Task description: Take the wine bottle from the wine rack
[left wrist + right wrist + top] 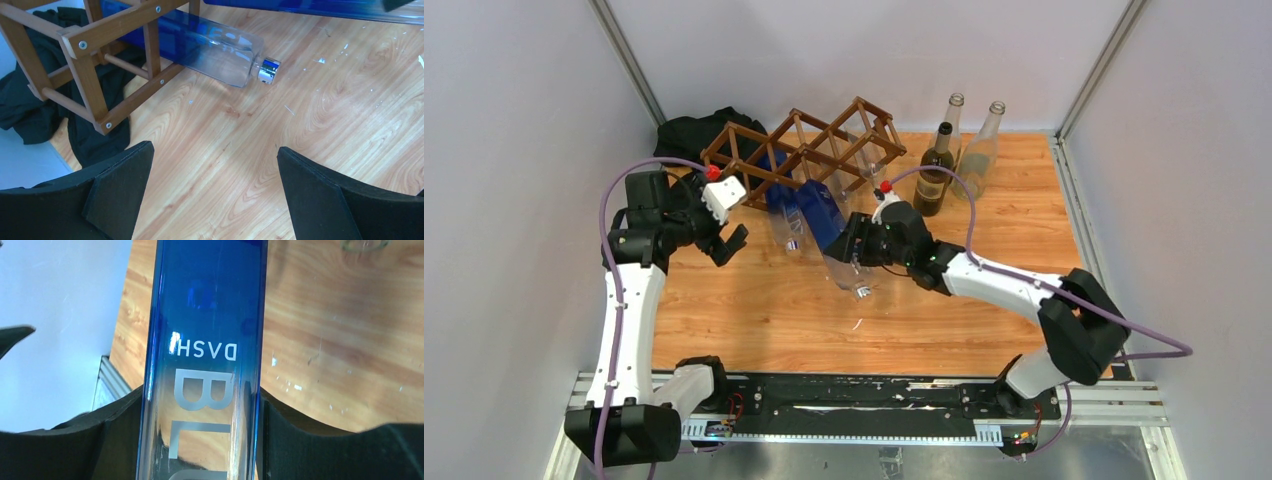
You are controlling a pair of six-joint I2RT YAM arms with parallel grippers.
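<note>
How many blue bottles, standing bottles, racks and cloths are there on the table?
Blue bottles: 2
Standing bottles: 3
Rack: 1
Cloth: 1
Total: 7

Glossy, smooth blue-clear wine bottle (205, 340); matt wooden wine rack (120, 22)

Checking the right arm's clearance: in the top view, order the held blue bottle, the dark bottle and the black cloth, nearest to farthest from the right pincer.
1. blue bottle, gripped by the right pincer.
2. dark bottle, standing back right.
3. black cloth, far back left, behind the wine rack.
</note>
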